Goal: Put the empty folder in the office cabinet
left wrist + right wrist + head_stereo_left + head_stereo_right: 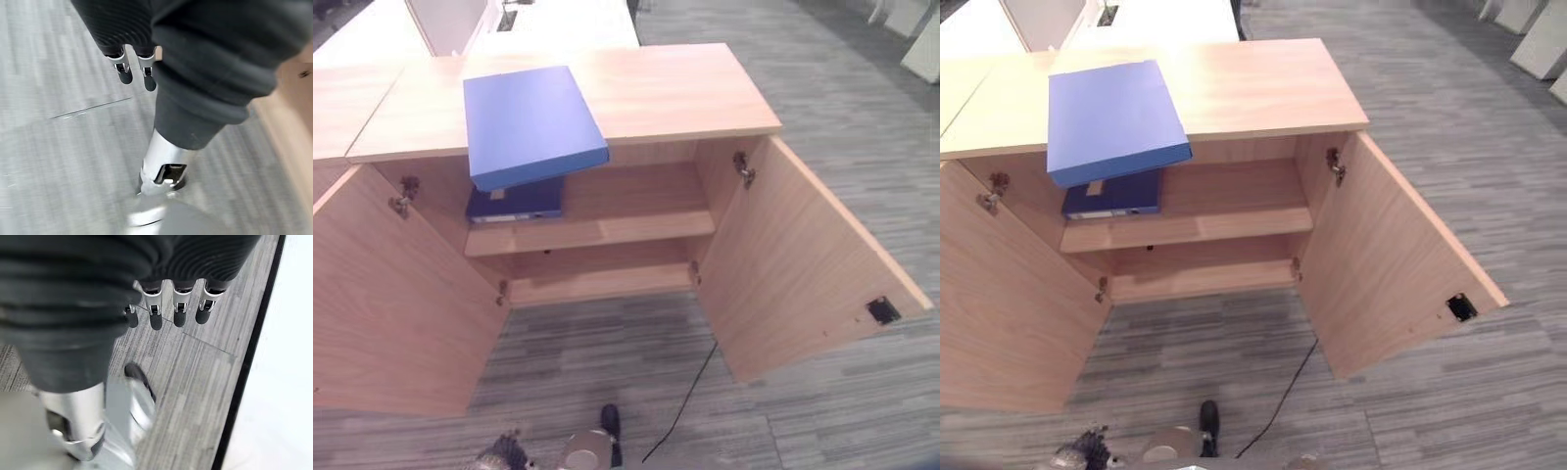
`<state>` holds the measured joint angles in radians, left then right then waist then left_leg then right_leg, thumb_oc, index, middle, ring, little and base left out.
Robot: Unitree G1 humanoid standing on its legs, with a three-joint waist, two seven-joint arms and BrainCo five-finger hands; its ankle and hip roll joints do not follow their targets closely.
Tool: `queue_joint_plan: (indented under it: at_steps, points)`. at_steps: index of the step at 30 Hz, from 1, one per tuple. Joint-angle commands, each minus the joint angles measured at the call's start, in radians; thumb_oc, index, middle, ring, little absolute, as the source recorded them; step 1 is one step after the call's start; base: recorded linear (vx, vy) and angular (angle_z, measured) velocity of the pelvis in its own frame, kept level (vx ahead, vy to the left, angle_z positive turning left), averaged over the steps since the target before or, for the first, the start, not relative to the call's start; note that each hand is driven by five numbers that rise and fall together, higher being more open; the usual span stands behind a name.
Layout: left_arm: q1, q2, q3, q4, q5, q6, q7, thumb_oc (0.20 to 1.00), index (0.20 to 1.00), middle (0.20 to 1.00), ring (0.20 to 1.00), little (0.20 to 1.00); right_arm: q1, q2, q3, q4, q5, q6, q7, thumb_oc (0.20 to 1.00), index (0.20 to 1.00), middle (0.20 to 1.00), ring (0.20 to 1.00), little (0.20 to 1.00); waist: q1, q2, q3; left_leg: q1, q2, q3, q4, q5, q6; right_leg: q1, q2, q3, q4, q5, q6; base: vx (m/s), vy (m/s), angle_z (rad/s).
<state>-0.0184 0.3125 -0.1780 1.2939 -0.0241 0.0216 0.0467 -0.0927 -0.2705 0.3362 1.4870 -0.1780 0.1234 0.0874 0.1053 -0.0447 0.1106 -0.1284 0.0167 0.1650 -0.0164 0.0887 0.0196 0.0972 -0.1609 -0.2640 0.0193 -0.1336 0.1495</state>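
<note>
Flat, smooth blue folder (530,124) lying on top of the light wooden cabinet (685,88), toward its left, near edge jutting out past the front over the open inside. Below it, on the left end of the shelf (626,227), a darker blue binder (514,201) lying flat. Both plain wood-grain doors (793,264) swung wide open. Grey striped carpet (607,362) in front. Left hand (134,73) hanging low over the carpet, fingers relaxed and straight, grasping nothing. Right hand (176,308) likewise loose above the carpet, touching nothing.
</note>
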Motion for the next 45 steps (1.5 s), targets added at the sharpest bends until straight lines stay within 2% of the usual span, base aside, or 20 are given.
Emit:
queue_joint_plan:
  at_steps: [1,9,10,11,12,14,15,18,20,22,25,27,28,29,37,38,41,43,44,45]
  points:
    - [-0.046,-0.002,-0.001,-0.015,0.036,-0.016,-0.004,1.0,1.0,1.0,1.0,1.0,-0.063,-0.008,0.084,-0.019,-0.036,-0.012,-0.027,1.0,1.0,1.0,1.0,1.0,0.034,-0.003,0.021,0.06,-0.038,-0.007,-0.06,-0.062,-0.007,-0.088,0.03,-0.037,0.07,0.08,-0.049,-0.01,-0.02,0.22]
    - [-0.046,-0.027,-0.027,-0.055,0.038,-0.02,0.027,1.0,1.0,1.0,1.0,1.0,-0.16,0.027,0.181,-0.088,-0.115,-0.012,-0.09,1.0,1.0,1.0,1.0,1.0,0.039,-0.004,0.017,0.096,-0.028,-0.021,-0.071,-0.062,-0.018,-0.056,0.064,-0.051,0.008,0.098,-0.053,0.04,-0.073,0.06]
    - [-0.054,-0.024,-0.019,-0.064,0.018,-0.027,0.045,1.0,1.0,1.0,1.0,1.0,-0.19,0.031,0.192,-0.134,-0.107,-0.024,-0.113,1.0,1.0,1.0,1.0,1.0,0.039,-0.01,0.029,0.097,-0.019,-0.021,-0.035,-0.07,-0.023,-0.056,0.059,-0.057,0.023,0.091,-0.057,-0.05,-0.16,0.15]
    - [-0.071,-0.022,-0.025,-0.095,0.004,-0.034,0.056,1.0,1.0,1.0,1.0,1.0,-0.205,0.028,0.192,-0.176,-0.062,-0.036,-0.125,1.0,1.0,1.0,1.0,1.0,0.042,-0.025,0.067,0.004,-0.001,-0.022,0.142,-0.104,-0.039,-0.058,0.038,-0.07,0.035,0.09,-0.069,-0.12,-0.152,0.17]
    - [-0.078,-0.024,-0.026,-0.108,-0.006,-0.04,0.059,1.0,1.0,1.0,1.0,1.0,-0.212,0.024,0.19,-0.197,-0.027,-0.045,-0.124,1.0,1.0,1.0,1.0,1.0,0.045,-0.029,0.08,-0.034,0.004,-0.031,0.209,-0.12,-0.049,-0.065,0.03,-0.071,0.041,0.092,-0.075,-0.15,-0.089,0.19]
    - [-0.083,-0.029,-0.031,-0.112,-0.013,-0.044,0.065,1.0,1.0,1.0,1.0,1.0,-0.217,0.02,0.188,-0.212,0.001,-0.053,-0.124,1.0,1.0,1.0,1.0,1.0,0.045,-0.033,0.085,-0.056,0.014,-0.045,0.256,-0.137,-0.056,-0.071,0.022,-0.073,0.048,0.093,-0.079,-0.04,0.012,0.26]
    - [-0.075,-0.038,-0.037,-0.119,-0.007,-0.043,0.069,1.0,1.0,1.0,1.0,1.0,-0.214,0.021,0.194,-0.225,0.013,-0.06,-0.116,1.0,1.0,1.0,1.0,1.0,0.044,-0.038,0.077,-0.034,0.064,-0.047,0.257,-0.147,-0.059,-0.069,0.009,-0.079,0.05,0.091,-0.076,0.03,0.066,0.16]
    - [-0.055,-0.044,-0.035,-0.111,-0.012,-0.046,0.08,1.0,1.0,1.0,1.0,1.0,-0.204,0.028,0.183,-0.247,0.056,-0.071,-0.109,1.0,1.0,1.0,1.0,1.0,0.04,-0.037,0.05,0.029,0.149,-0.066,0.152,-0.086,-0.076,-0.063,-0.004,-0.079,0.052,0.082,-0.061,0.11,0.09,-0.12]
    - [-0.053,-0.045,-0.036,-0.111,-0.013,-0.047,0.079,1.0,1.0,1.0,1.0,1.0,-0.199,0.029,0.181,-0.251,0.063,-0.074,-0.107,1.0,1.0,1.0,1.0,1.0,0.039,-0.031,0.043,0.044,0.171,-0.07,0.105,-0.056,-0.086,-0.059,-0.005,-0.081,0.052,0.077,-0.056,0.12,0.135,0.07]
    - [-0.057,-0.06,-0.063,-0.113,-0.006,-0.044,0.076,1.0,1.0,1.0,1.0,1.0,-0.18,0.026,0.163,-0.247,0.07,-0.078,-0.105,1.0,1.0,1.0,1.0,1.0,0.021,-0.006,0.029,0.058,0.248,0.003,-0.036,0.037,-0.135,-0.037,-0.023,-0.106,0.051,0.053,-0.034,0.15,0.272,0.28]
    - [-0.061,-0.069,-0.076,-0.131,-0.006,-0.046,0.064,1.0,1.0,1.0,1.0,1.0,-0.17,0.021,0.15,-0.243,0.079,-0.077,-0.102,1.0,1.0,1.0,1.0,1.0,0.013,0.014,0.019,0.067,0.271,0.051,-0.067,0.044,-0.149,-0.03,-0.033,-0.123,0.04,0.064,-0.022,0.06,0.151,0.48]
    - [-0.052,-0.081,-0.087,-0.136,-0.01,-0.048,0.05,1.0,1.0,1.0,1.0,1.0,-0.153,0.018,0.139,-0.232,0.069,-0.075,-0.099,1.0,1.0,1.0,1.0,1.0,0.01,0.031,-0.004,0.074,0.255,0.033,-0.071,0.023,-0.16,-0.01,-0.047,-0.138,0.021,0.084,-0.006,0.12,0.303,0.32]
    - [-0.051,-0.09,-0.091,-0.134,-0.021,-0.051,0.038,1.0,1.0,1.0,1.0,1.0,-0.144,0.026,0.124,-0.214,0.072,-0.072,-0.097,1.0,1.0,1.0,1.0,1.0,0.014,0.037,-0.019,0.077,0.221,0.036,-0.071,0.023,-0.147,-0.003,-0.078,-0.151,-0.001,0.129,0.003,0.14,0.264,0.18]
    - [-0.05,-0.089,-0.091,-0.133,-0.021,-0.051,0.038,1.0,1.0,1.0,1.0,1.0,-0.143,0.026,0.125,-0.213,0.072,-0.072,-0.097,1.0,1.0,1.0,1.0,1.0,0.013,0.035,-0.02,0.087,0.221,0.031,-0.071,0.006,-0.156,0.007,-0.077,-0.144,0.0,0.115,0.01,0.12,0.408,0.22]
    - [-0.08,-0.087,-0.108,-0.168,-0.085,-0.057,-0.003,1.0,1.0,1.0,1.0,1.0,-0.165,0.048,0.086,-0.207,0.111,-0.058,-0.075,1.0,1.0,1.0,1.0,1.0,0.037,0.007,-0.033,0.106,0.018,0.013,-0.056,-0.093,-0.051,-0.012,-0.26,-0.143,0.026,0.267,0.085,0.07,0.298,0.07]
    - [-0.079,-0.086,-0.108,-0.168,-0.085,-0.057,-0.003,1.0,1.0,1.0,1.0,1.0,-0.165,0.048,0.086,-0.207,0.111,-0.058,-0.075,1.0,1.0,1.0,1.0,1.0,0.037,0.006,-0.032,0.106,0.017,0.013,-0.056,-0.094,-0.051,-0.012,-0.261,-0.143,0.027,0.267,0.085,0.06,0.214,0.09]
    - [-0.076,-0.076,-0.128,-0.245,-0.093,-0.051,-0.014,1.0,1.0,1.0,1.0,1.0,-0.159,0.05,0.07,-0.202,0.138,-0.05,-0.065,1.0,1.0,1.0,1.0,1.0,0.043,0.015,-0.029,0.162,-0.068,-0.023,-0.067,-0.142,-0.007,-0.017,-0.363,-0.129,0.165,0.36,0.089,0.17,0.348,0.17]
    - [-0.07,-0.061,-0.14,-0.31,-0.095,-0.047,-0.012,1.0,1.0,1.0,1.0,1.0,-0.157,0.052,0.062,-0.207,0.163,-0.051,-0.07,1.0,1.0,1.0,1.0,1.0,0.044,0.019,-0.021,0.182,-0.087,-0.039,-0.07,-0.155,0.011,-0.037,-0.377,-0.135,0.244,0.397,0.08,0.12,0.273,0.39]
    - [-0.053,-0.041,-0.146,-0.403,-0.096,-0.043,-0.01,1.0,1.0,1.0,1.0,1.0,-0.154,0.059,0.06,-0.213,0.185,-0.05,-0.07,1.0,1.0,1.0,1.0,1.0,0.039,0.03,-0.008,0.194,-0.079,-0.042,-0.071,-0.157,0.019,-0.079,-0.33,-0.124,0.273,0.344,0.055,0.07,0.123,0.31]
    - [-0.052,-0.04,-0.146,-0.405,-0.096,-0.041,-0.01,1.0,1.0,1.0,1.0,1.0,-0.153,0.059,0.06,-0.213,0.185,-0.05,-0.07,1.0,1.0,1.0,1.0,1.0,0.04,0.03,-0.009,0.194,-0.077,-0.042,-0.071,-0.158,0.018,-0.08,-0.329,-0.124,0.275,0.342,0.053,0.07,0.092,0.09]
